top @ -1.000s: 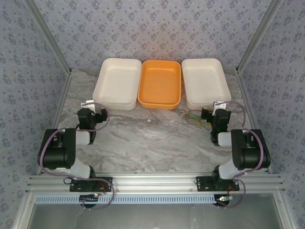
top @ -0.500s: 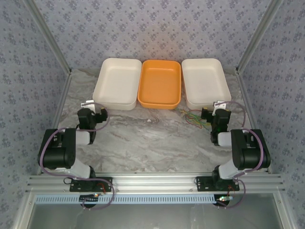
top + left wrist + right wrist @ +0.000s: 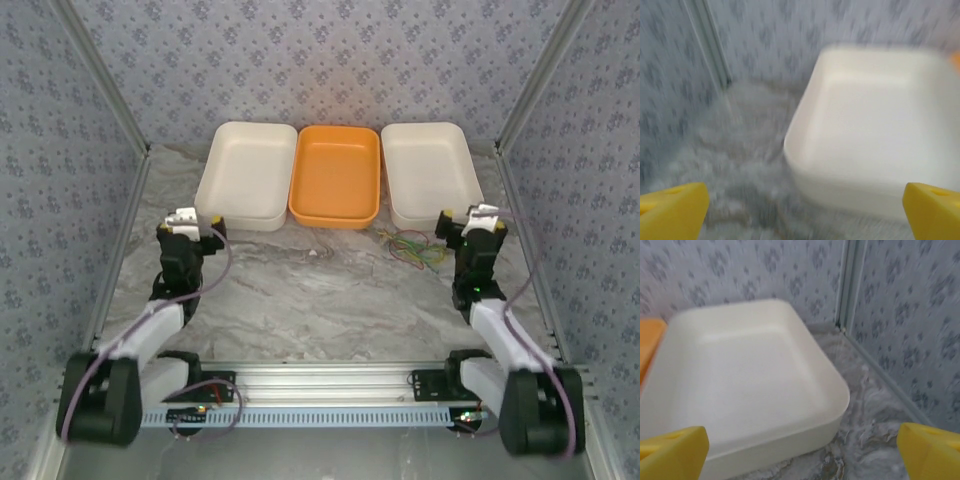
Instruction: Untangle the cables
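Though tangled, one cable heap point(image 3: 412, 246); three trays point(image 3: 333, 221)

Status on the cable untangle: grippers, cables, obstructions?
Left gripper open, empty, facing left white tray. Right gripper open, empty. Cables bunched on table, just left of right gripper, ungrasped. Nothing on top of them.

Patterned blue-grey walls point(image 3: 330, 60) enclose a marbled grey tabletop point(image 3: 320, 300).
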Controlling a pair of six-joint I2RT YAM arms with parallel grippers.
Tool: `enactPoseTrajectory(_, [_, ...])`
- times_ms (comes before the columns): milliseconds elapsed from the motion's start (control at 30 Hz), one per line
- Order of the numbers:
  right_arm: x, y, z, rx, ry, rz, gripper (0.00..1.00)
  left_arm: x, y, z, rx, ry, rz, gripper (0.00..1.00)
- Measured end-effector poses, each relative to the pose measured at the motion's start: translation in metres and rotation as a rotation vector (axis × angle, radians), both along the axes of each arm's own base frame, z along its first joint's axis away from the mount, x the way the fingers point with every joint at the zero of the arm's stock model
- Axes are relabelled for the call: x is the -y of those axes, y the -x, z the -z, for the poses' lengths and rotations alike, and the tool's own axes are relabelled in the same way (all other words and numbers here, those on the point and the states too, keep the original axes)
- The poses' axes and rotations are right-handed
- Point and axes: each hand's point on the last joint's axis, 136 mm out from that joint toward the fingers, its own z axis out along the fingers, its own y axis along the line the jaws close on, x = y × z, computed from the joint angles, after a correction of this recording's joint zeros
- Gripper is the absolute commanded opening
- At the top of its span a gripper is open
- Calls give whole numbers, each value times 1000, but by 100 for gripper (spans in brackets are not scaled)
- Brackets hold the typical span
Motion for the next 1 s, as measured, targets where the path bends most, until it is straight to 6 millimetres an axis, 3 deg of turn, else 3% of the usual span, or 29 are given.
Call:
enactPoseTrajectory(33, [-4,6,-28,43,-5,-9,99,9,5,-26,52,7,21,99])
enactPoseTrajectory(100, [-17,23,-111,165,-42,-53,99,36,17,-84,150,28,95,99])
enactPoseTrajectory(200, [-33,55,-217,310,-179,-148,99,70,33,-158,207,125,189,99])
enactPoseTrajectory(267, [-40,78,-258,343,-314,-207,99,73,37,-189,170,272,195,99])
enactPoseTrajectory(333, [-53,92,-266,320,-407,-292,92,67,40,-201,121,405,167,99])
enactPoseTrajectory(367, [-63,95,-256,274,-443,-344,90,65,41,-197,85,457,165,99])
enactPoseTrajectory(433, [-80,90,-214,116,-509,-387,86,65,44,-174,-20,520,166,99])
enactPoseTrajectory(533, [-106,80,-123,-217,-581,-362,90,81,54,-132,-216,589,189,99])
enactPoseTrajectory(600, [-125,85,-62,-431,-571,-347,91,110,66,-103,-351,614,246,99])
enactPoseTrajectory(700, [-144,97,8,-682,-525,-309,95,169,91,-45,-547,579,351,95])
enactPoseTrajectory(800, [-151,101,40,-794,-514,-267,95,215,119,25,-752,469,388,89])
enactPoseTrajectory(867, [-149,98,51,-823,-513,-230,95,232,131,55,-821,383,382,89])
enactPoseTrajectory(933, [-141,93,61,-841,-520,-179,94,244,140,70,-844,329,388,88])
enactPoseTrajectory(1000, [-122,85,78,-851,-561,-95,93,256,149,72,-839,310,412,88])
